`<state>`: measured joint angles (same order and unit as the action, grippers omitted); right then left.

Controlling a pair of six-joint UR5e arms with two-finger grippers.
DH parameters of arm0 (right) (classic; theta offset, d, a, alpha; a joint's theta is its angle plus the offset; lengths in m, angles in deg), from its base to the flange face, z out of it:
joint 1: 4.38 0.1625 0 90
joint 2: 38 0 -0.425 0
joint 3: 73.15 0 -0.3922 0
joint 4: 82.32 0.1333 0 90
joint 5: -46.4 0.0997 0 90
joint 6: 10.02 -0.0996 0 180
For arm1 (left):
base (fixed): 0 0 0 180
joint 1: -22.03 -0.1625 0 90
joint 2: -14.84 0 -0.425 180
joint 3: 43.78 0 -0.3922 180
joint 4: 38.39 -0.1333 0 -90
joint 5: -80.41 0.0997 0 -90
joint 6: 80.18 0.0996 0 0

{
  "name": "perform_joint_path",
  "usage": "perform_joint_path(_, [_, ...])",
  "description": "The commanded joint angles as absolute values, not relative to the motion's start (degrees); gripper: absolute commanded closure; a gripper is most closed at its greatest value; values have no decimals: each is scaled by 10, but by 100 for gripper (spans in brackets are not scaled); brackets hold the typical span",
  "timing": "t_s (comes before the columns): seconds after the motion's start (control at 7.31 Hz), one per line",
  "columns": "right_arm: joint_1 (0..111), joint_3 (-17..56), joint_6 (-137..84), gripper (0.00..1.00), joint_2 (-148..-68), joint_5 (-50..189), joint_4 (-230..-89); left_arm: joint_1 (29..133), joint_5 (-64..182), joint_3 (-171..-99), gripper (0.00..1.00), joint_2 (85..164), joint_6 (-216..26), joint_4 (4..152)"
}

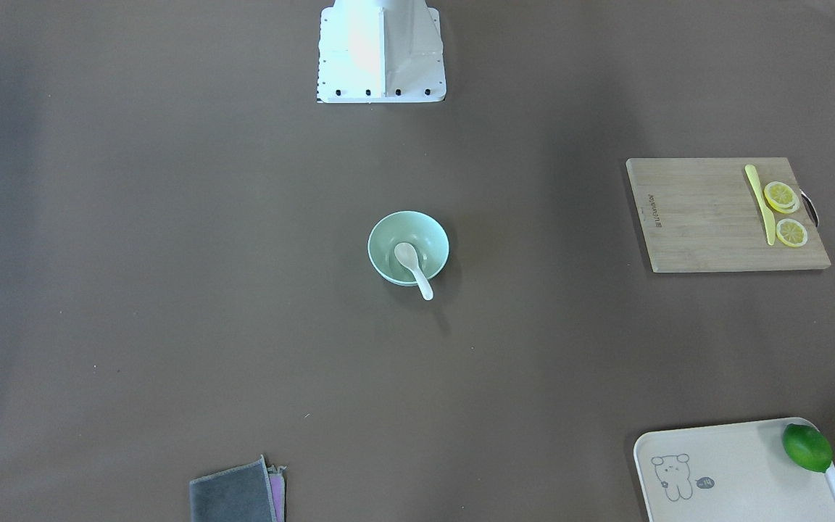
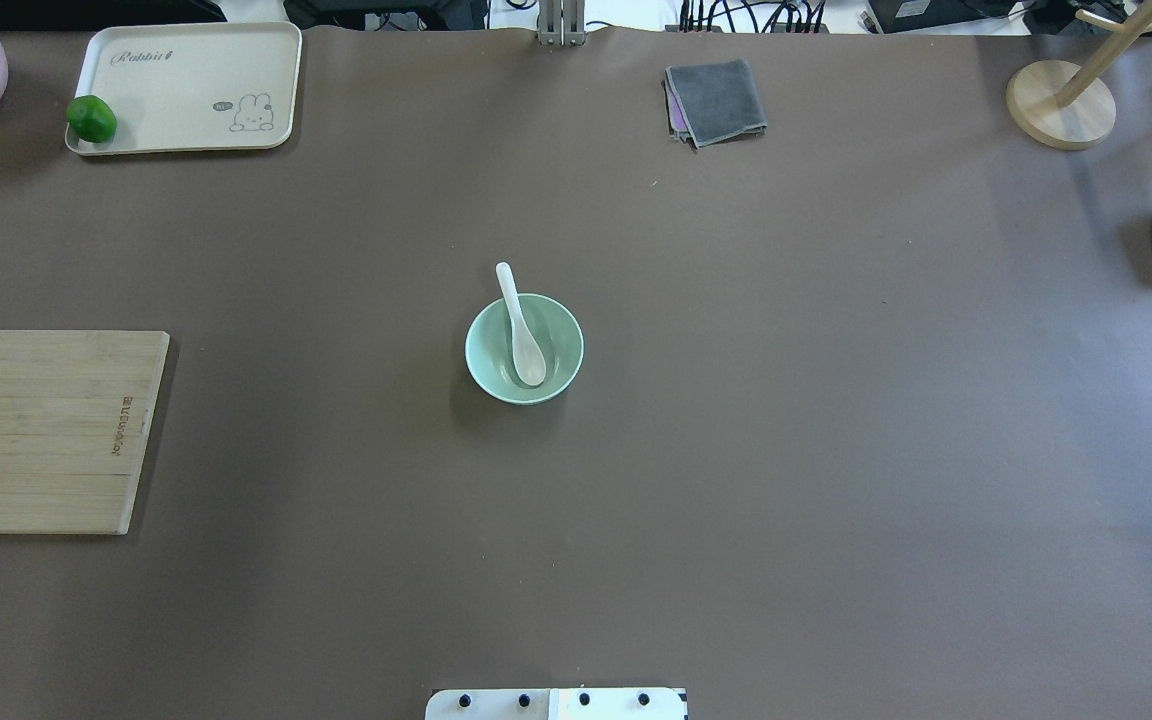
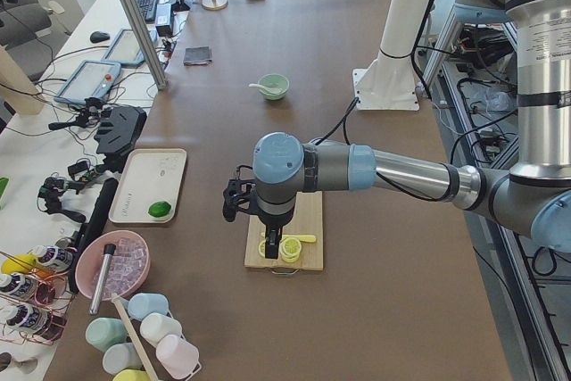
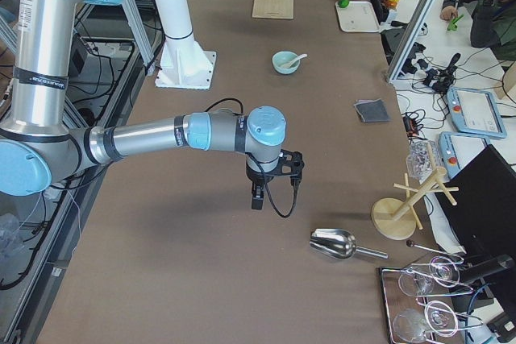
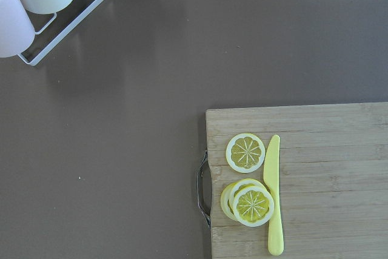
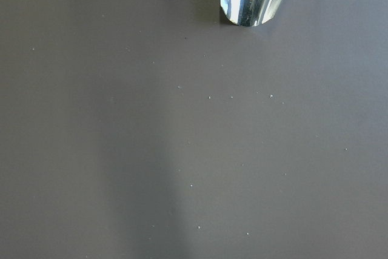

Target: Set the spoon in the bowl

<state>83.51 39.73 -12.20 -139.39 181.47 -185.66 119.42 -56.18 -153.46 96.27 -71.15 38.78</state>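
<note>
One white spoon (image 2: 521, 335) lies in the mint bowl (image 2: 488, 355) at the middle of the surface (image 2: 836, 450), scoop down inside, handle leaning on the rim and poking out past it. The left fingers (image 3: 268, 243) hang over the wooden cutting board (image 3: 308, 216) with its lemon slices (image 5: 245, 153) and yellow knife (image 5: 274, 198); the right fingers (image 4: 256, 201) hang near the metal scoop (image 4: 334, 243). Whether either pair is wide or narrow cannot be told.

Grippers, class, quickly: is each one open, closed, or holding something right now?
Left gripper: cannot be told; seen only from the side, over the cutting board.
Right gripper: cannot be told; seen only from the side.
</note>
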Motion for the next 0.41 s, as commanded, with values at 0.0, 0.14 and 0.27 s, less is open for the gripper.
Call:
perform_joint_path(0.0, [835, 402, -121, 0, -1398, 1815, -1857, 1194, -562, -1536, 2, 962, -712, 388])
perform_joint_path(0.14, [835, 402, -122, 0, -1398, 1814, -1856, 1194, -562, -1536, 2, 962, -712, 388])
perform_joint_path(0.27, [835, 402, -122, 0, -1397, 1814, -1856, 1194, -562, -1538, 2, 962, -711, 389])
